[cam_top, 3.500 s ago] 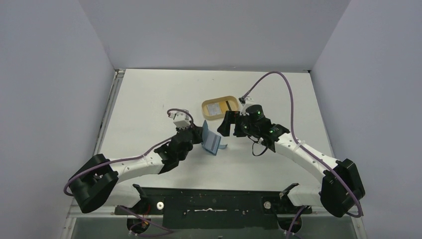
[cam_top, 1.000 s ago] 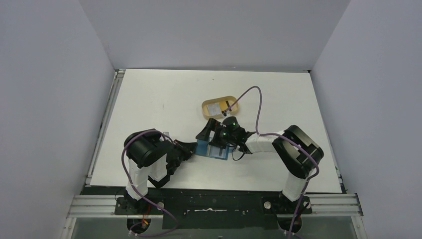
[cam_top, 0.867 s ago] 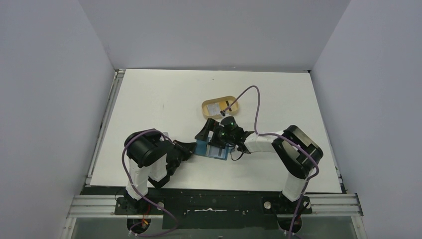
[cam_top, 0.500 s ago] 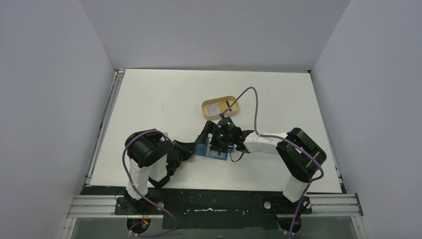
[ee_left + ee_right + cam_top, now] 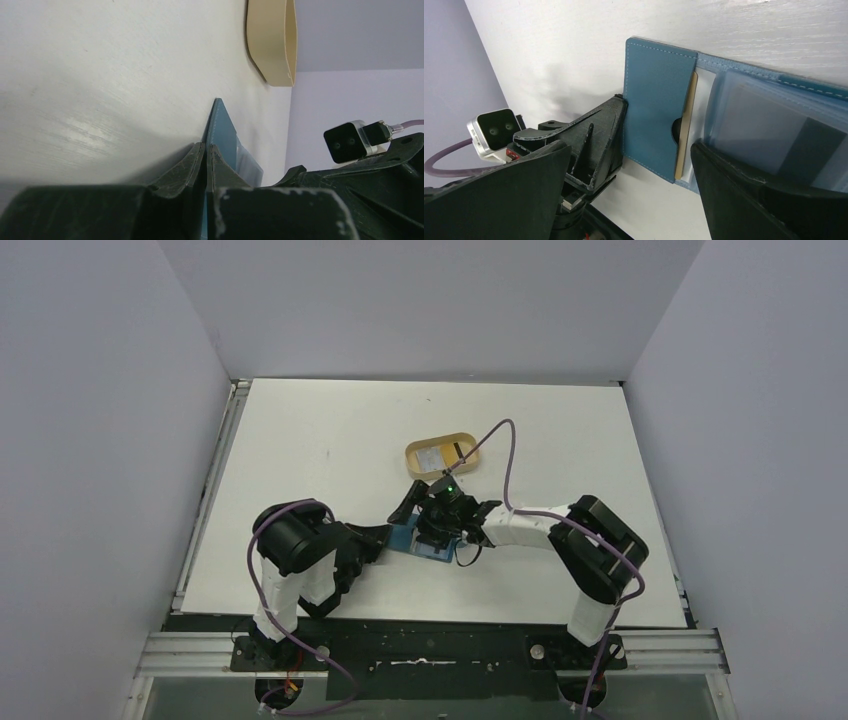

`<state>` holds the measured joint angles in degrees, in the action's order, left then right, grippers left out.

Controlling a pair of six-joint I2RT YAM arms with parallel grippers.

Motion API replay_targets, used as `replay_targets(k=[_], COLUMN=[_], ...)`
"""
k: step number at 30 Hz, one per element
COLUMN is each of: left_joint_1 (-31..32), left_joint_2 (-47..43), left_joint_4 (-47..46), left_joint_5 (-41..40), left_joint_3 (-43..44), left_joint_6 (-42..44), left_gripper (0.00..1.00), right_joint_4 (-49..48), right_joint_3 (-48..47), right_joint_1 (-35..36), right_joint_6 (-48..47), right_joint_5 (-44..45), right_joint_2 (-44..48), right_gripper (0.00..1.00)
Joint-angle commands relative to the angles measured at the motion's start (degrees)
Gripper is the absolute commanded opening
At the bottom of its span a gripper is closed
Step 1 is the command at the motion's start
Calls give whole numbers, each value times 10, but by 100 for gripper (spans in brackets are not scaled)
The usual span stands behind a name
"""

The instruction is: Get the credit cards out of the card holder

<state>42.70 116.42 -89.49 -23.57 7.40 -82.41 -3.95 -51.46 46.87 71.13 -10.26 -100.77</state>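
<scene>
The teal card holder point(image 5: 422, 543) lies open on the table. My left gripper point(image 5: 206, 150) is shut on its left edge point(image 5: 221, 131), also seen in the right wrist view point(image 5: 599, 135). The holder's teal pocket point(image 5: 656, 110) has a gold-tan card edge point(image 5: 686, 125) and a whitish card point(image 5: 701, 112) showing at its opening, with clear sleeves point(image 5: 774, 125) to the right. My right gripper point(image 5: 634, 200) is open just above the holder, its jaws on either side of the pocket. It also shows in the top view point(image 5: 428, 523). Two more cards, one whitish point(image 5: 430, 457) and one gold-tan with a dark stripe point(image 5: 458, 451), lie in the tray.
The tan oval tray point(image 5: 470, 466) stands just behind the holder, and its rim shows in the left wrist view point(image 5: 272, 40). The right arm's purple cable point(image 5: 500, 455) loops above the tray. Grey walls enclose the table on three sides.
Since 3.5 s ago both arms have folded back and the holder has gone from held up to lying flat. In the last second my right gripper has moved left over it.
</scene>
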Motion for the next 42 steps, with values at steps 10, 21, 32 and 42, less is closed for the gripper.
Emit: replay_targets(k=[10,21,32,42], left_joint_1=[5,-2,-16,-19], left_joint_2=[-66,-113,-148,-114], left_joint_4=[92,91,91,92], left_joint_5=[37,61,82,84], left_joint_3=[-19,-17,-9,-19], left_joint_6=[-57,-73,-86,-67], left_gripper=[0,0,0,0], right_joint_4=[-14,-186,-304,-532], right_joint_3=[80,121,129,199], right_joint_1=[11,-16,-26,-35], right_joint_6=[10,-13,-15,48], right_joint_5=[52,-55,-132,-121], right_joint_2=[18,34,13,-6], right_gripper=[100,100,100,100])
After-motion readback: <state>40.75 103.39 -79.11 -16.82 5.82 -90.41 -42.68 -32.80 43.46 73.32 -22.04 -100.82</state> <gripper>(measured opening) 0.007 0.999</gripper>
